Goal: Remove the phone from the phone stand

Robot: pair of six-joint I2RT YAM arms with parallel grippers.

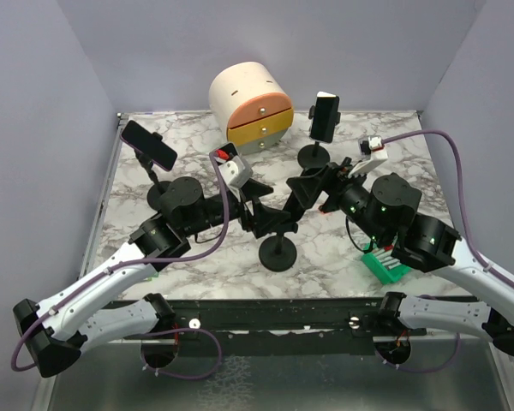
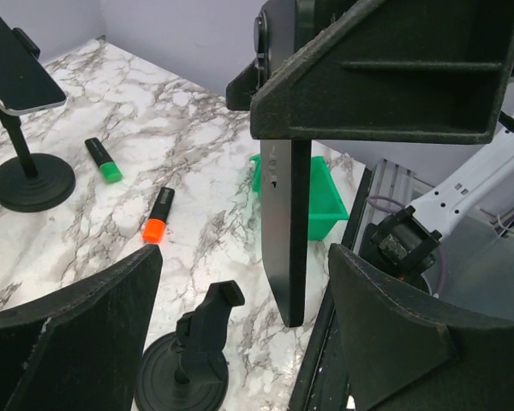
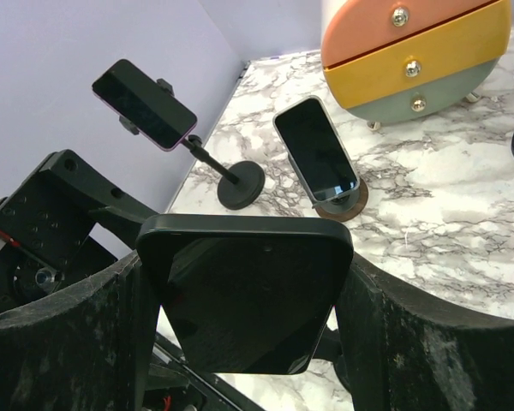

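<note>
A white-and-grey marbled counter (image 1: 325,257) is carrying a rounded chest of peach, yellow and grey drawers (image 1: 253,107), a green plastic bin (image 1: 385,264) and an empty black round-based phone stand (image 1: 277,253). A green highlighter pen (image 2: 105,161) and an orange highlighter pen (image 2: 158,215) are lying flat on it.

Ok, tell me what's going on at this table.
The right end effector grips a black phone by its edges and holds it clear of the empty phone stand beneath. The left end effector is open, with a finger on either side of the phone, and is not touching it.
</note>
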